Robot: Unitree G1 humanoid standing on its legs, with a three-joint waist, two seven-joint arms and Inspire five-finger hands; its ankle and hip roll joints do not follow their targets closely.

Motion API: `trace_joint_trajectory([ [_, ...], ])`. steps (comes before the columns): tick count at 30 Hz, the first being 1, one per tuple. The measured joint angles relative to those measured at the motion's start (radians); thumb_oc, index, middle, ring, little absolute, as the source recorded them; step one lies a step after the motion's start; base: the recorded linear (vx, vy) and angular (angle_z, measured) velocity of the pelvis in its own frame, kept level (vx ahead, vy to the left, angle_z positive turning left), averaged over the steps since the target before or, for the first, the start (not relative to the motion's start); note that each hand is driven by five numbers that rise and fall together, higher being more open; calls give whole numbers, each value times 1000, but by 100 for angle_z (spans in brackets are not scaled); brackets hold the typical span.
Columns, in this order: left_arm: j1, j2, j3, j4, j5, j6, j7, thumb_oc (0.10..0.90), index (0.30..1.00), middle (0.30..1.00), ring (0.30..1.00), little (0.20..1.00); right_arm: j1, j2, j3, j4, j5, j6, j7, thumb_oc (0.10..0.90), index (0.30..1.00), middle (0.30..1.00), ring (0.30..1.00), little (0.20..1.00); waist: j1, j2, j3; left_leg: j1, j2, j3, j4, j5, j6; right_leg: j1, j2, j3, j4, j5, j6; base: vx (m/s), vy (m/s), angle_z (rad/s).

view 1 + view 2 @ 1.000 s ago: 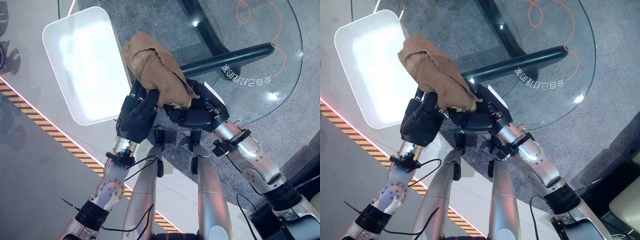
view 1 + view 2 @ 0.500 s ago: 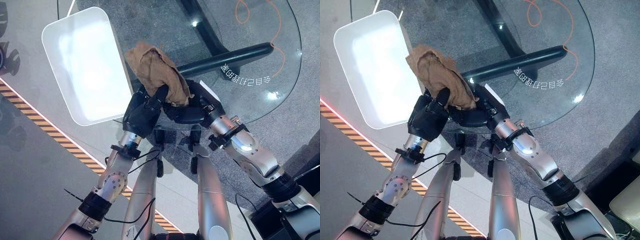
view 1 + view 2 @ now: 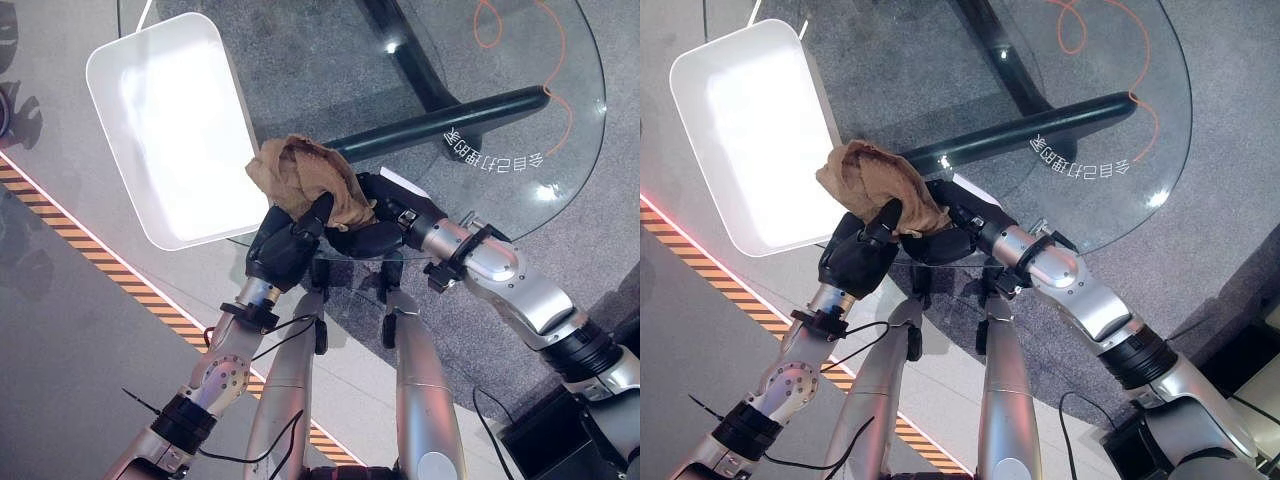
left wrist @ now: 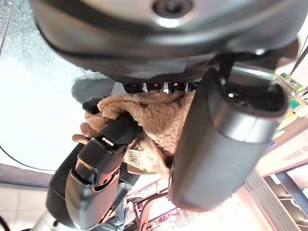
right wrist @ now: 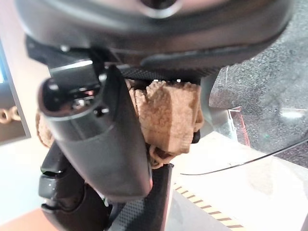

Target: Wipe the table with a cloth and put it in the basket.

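Both the left hand (image 3: 283, 245) and right hand (image 3: 372, 228) are clamped on the bunched cloth (image 3: 305, 178) at the tabletop (image 3: 330, 70) edge, the white basket (image 3: 160, 120) lying just beside it on the left hand's side

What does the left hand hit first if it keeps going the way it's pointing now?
Hard to say. The left hand, curled on the brown cloth along with the right hand, points down and away over the glass table edge. Depth is unclear, so what it would meet first can't be told.

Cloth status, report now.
Both hands, left hand and right hand, shut on cloth at table edge. White basket alongside. Nothing blocking.
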Motion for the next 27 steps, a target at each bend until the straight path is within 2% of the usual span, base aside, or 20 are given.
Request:
trace_joint_trajectory([
  [10,0,25,-9,6,0,-7,-7,800,900,900,900,900,-16,-8,19,3,-9,6,49,100,300,300,300,200,2,0,0,0,-6,-5,6,0,0,6,-5,-3,1,1,2,1,1,1],
  [11,-1,25,-9,11,-1,-9,-10,679,796,796,796,779,-16,-8,21,4,-9,6,51,100,300,300,300,200,2,-1,0,0,-6,-5,6,0,0,6,-6,-3,1,2,2,0,0,0],
  [12,-1,24,-11,14,-1,-13,-11,679,796,796,796,779,-16,-7,23,6,-9,6,52,100,300,300,300,200,2,-1,-1,0,-6,-5,6,0,0,6,-6,-3,1,2,3,0,0,0],
  [13,-1,25,-15,17,-1,-15,-11,166,356,356,356,266,-17,-7,26,8,-9,6,55,100,300,300,300,200,2,-2,-1,0,-6,-5,6,0,0,6,-6,-3,2,2,3,0,0,0],
  [14,-1,25,-15,17,-1,-15,-11,166,356,356,356,266,-17,-7,26,8,-9,6,55,100,300,300,300,200,2,-2,-1,0,-6,-5,6,0,0,6,-6,-3,2,2,3,0,0,0],
  [15,0,24,-21,28,-2,-24,-11,100,300,300,300,200,-22,-7,32,18,-9,5,66,100,300,300,300,200,1,-2,-1,0,-6,-5,6,0,0,6,-6,-3,2,2,3,0,0,0],
  [27,-6,14,-14,95,-5,-50,-6,100,300,300,300,200,-33,8,79,22,-38,4,95,100,300,300,300,200,-1,-11,-1,0,-6,-7,5,0,0,6,-6,-4,1,2,3,0,0,0],
])
